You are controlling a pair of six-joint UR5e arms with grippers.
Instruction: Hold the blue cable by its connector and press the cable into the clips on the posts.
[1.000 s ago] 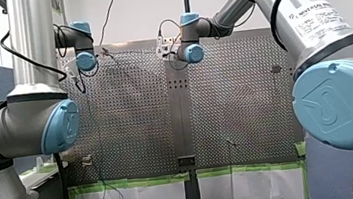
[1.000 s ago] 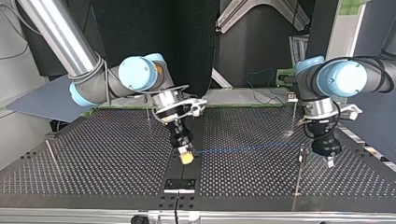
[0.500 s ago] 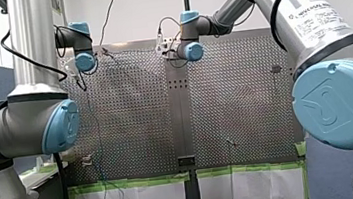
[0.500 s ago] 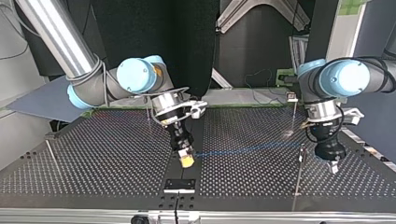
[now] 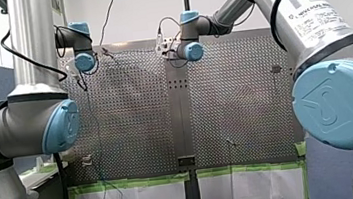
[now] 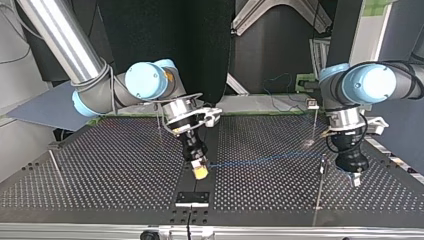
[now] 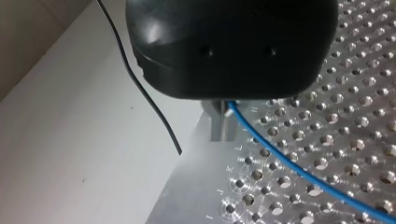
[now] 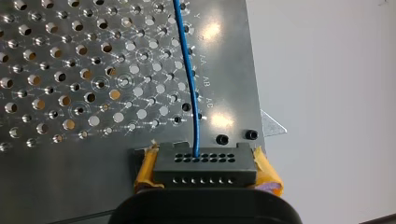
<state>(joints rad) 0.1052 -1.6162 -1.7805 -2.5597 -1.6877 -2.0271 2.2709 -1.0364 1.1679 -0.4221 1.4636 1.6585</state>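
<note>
Clamping the black connector [image 8: 205, 163] in my right gripper [image 6: 200, 171] and its yellow pads, near the middle of the tabletop [image 6: 100, 170], with the blue cable [image 6: 265, 160] strung almost level across the top view to my left gripper [image 6: 354, 179], itself pinched shut on the cable's far stretch. Passing the thin post [image 6: 319, 190] just beside my left gripper, so nearer that arm; cannot tell whether seated in a clip there. Probably calls for pressing down at that post, across the cable's long axis.

Perforated metal table [image 6: 100, 170] — thin posts [image 6: 318, 190] upright on it, well apart
</note>
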